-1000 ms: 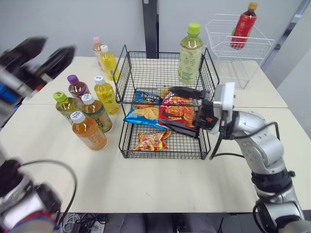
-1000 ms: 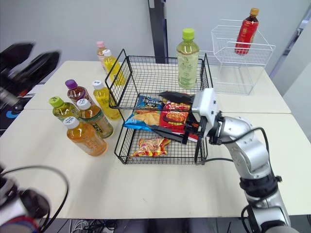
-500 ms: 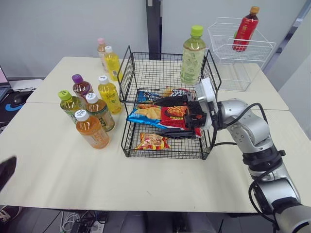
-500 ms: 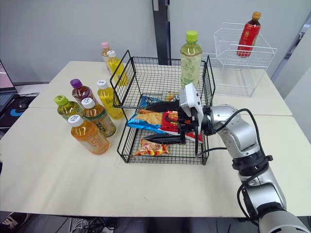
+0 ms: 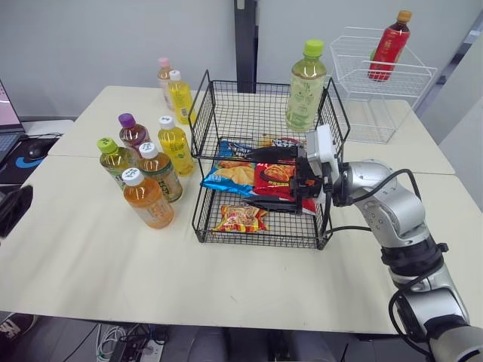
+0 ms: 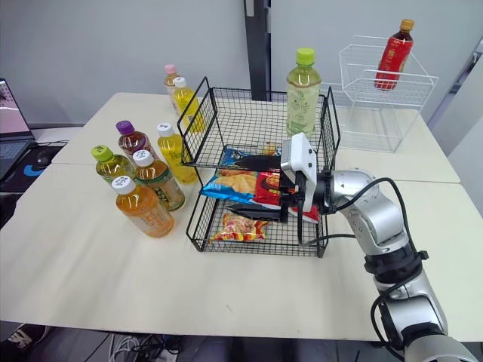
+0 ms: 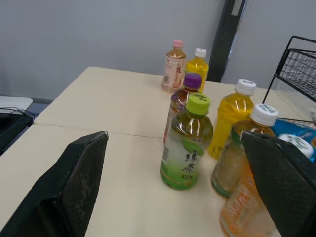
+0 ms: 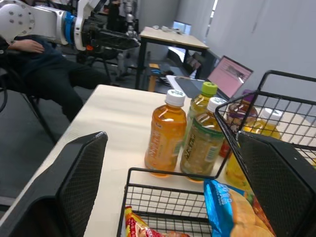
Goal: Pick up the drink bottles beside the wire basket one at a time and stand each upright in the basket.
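A black two-tier wire basket (image 5: pixel 264 121) stands mid-table. One green-capped bottle (image 5: pixel 306 87) is upright in the back right corner of its top tier. Several bottles stand left of the basket: an orange one (image 5: pixel 147 200) nearest, a green-tea one (image 5: pixel 158 172), a green-capped one (image 7: pixel 186 143), a purple-capped one (image 5: pixel 132 132) and yellow ones (image 5: pixel 175 145). My right gripper (image 5: pixel 247 178) is open, held level over the basket's lower tier and empty. My left gripper (image 7: pixel 175 138) is open and empty, low at the table's left edge, facing the bottles.
Snack bags (image 5: pixel 256 173) lie in the basket's lower tier. A white wire basket (image 5: pixel 377 83) with a red bottle (image 5: pixel 390 45) stands at the back right. A laptop (image 5: pixel 7 105) and mouse (image 5: pixel 34 151) sit on a desk left of the table.
My left gripper has swung down from high on the left to the table's left edge. The right gripper has moved only slightly. The bottles have stayed put.
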{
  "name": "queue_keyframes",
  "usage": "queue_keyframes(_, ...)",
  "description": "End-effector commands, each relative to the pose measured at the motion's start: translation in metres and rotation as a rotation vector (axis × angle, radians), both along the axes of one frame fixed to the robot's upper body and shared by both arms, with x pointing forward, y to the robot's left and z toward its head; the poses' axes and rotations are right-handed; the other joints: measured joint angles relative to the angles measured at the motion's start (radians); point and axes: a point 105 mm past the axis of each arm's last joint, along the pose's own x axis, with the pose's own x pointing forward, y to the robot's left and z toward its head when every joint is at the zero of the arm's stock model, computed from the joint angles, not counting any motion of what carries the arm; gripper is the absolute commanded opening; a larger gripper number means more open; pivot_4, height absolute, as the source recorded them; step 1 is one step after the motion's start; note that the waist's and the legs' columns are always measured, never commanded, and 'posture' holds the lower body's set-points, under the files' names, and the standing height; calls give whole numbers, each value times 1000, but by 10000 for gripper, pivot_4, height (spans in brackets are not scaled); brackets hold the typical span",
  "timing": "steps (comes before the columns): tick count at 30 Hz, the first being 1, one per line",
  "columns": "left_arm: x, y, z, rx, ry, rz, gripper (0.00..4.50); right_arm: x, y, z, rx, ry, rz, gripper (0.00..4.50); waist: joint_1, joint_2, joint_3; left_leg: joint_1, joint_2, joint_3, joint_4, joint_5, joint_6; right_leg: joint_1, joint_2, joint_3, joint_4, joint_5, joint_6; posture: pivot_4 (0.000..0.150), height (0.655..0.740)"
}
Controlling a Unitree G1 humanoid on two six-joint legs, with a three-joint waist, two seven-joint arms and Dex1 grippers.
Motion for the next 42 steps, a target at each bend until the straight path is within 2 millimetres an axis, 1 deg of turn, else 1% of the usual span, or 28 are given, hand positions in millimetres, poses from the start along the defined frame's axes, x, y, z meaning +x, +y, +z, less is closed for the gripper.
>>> queue_keyframes(1, 34, -2, 4, 61, -4, -37, 44810, -3, -4, 15, 53, -85, -73, 45000, -2, 0, 0, -1, 0, 0, 0, 0, 0, 0, 0, 0, -1, 1, 0, 1500, 7400)
queue_keyframes(2, 48, -5, 7, 74, -9, -50, 44810, -4, -5, 16, 65, -87, -92, 45000, -2, 0, 0, -2, 0, 0, 0, -1, 1, 0, 0, 0, -3, 3, -3, 1500, 7400)
queue_keyframes(3, 61, -9, 8, 84, -12, -70, 44810, -5, -6, 17, 75, -91, -111, 45000, -2, 0, 0, -3, 0, 0, 0, -1, 1, -1, 0, 0, -4, 4, -3, 1500, 7400)
queue_keyframes(5, 80, -15, 8, 105, -5, -100, 44810, -7, -7, 17, 87, -94, -138, 45000, -2, 0, 0, -4, 0, 1, 0, -1, 2, -1, 0, -1, -5, 4, -2, 1500, 7400)
queue_keyframes(8, 103, -26, 7, 134, 7, -132, 44810, -9, -10, 16, 90, -98, -166, 45000, -5, 0, 0, -5, 0, 2, -1, -2, 3, -2, 0, 0, -6, 4, -1, 1500, 7400)
queue_keyframes(12, 128, -35, 5, 163, 28, -142, 44810, -11, -12, 15, 83, -102, -182, 45000, -11, 0, 1, -5, 0, 3, -1, -2, 2, -2, 0, 0, -6, 4, 0, 1500, 7400)
queue_keyframes(14, 135, -39, 3, 178, 43, -153, 44810, -12, -13, 15, 81, -105, -188, 45000, -11, 0, 1, -5, 0, 3, -2, -2, 2, -3, 0, 0, -6, 4, 1, 1500, 7400)
queue_keyframes(18, 137, -38, -3, 205, 70, -160, 44810, -13, -15, 15, 77, -111, -198, 45000, -19, 0, 1, -5, 0, 4, -2, -2, 2, -3, 0, 0, -6, 2, 4, 1500, 7400)
queue_keyframes(21, 137, -37, -8, 216, 88, -156, 39243, -14, -16, 15, 76, -113, -201, 45000, -20, -1, 1, -5, 0, 3, -2, -2, 2, -3, 0, 0, -6, 2, 4, 1500, 7400)
queue_keyframes(25, 136, -36, -9, 216, 91, -153, 26169, -14, -16, 16, 76, -115, -199, 45000, -20, -1, 1, -5, 0, 3, -2, -2, 2, -3, 0, 0, -6, 2, 4, 1500, 7400)
queue_keyframes(29, 133, -36, -9, 216, 86, -151, 14052, -14, -17, 17, 73, -117, -195, 45000, -22, -1, 1, -4, 0, 3, -2, -2, 2, -3, 0, 0, -6, 2, 4, 1500, 7400)
queue_keyframes(32, 128, -29, -7, 208, 76, -119, 13676, -13, -18, 15, 66, -118, -192, 45000, -26, -1, 1, -4, 0, 3, -2, -2, 2, -3, 0, 0, -6, 2, 4, 1500, 7400)
queue_keyframes(33, 126, -26, -2, 194, 59, -107, 13676, -13, -18, 16, 66, -118, -192, 45000, -28, -1, 1, -4, 0, 3, -2, -2, 2, -3, 0, 0, -6, 2, 4, 1500, 7400)
queue_keyframes(35, 120, -26, 20, 140, -22, -115, 13676, -13, -19, 18, 78, -120, -195, 45000, -31, -1, 1, -4, 0, 3, -2, -2, 2, -3, 0, 0, -6, 2, 4, 1500, 7400)
queue_keyframes(36, 116, -28, 35, 123, -61, -133, 13676, -12, -20, 19, 86, -120, -197, 45000, -30, -1, 2, -5, 1, 3, -2, -2, 2, -3, 0, 0, -6, 2, 4, 1500, 7400)
queue_keyframes(40, 97, -43, 85, 190, -139, -235, 13676, -12, -24, 23, 124, -120, -206, 45000, -28, -12, 8, -6, 1, 2, -2, -2, 2, -3, 0, -1, -6, 2, 4, 1500, 7400)
queue_keyframes(42, 88, -49, 111, 235, -165, -273, 13676, -12, -26, 25, 140, -128, -218, 45000, -28, -15, 10, -6, 0, 1, -2, -2, 2, -3, 0, -1, -6, 2, 4, 1500, 7400)
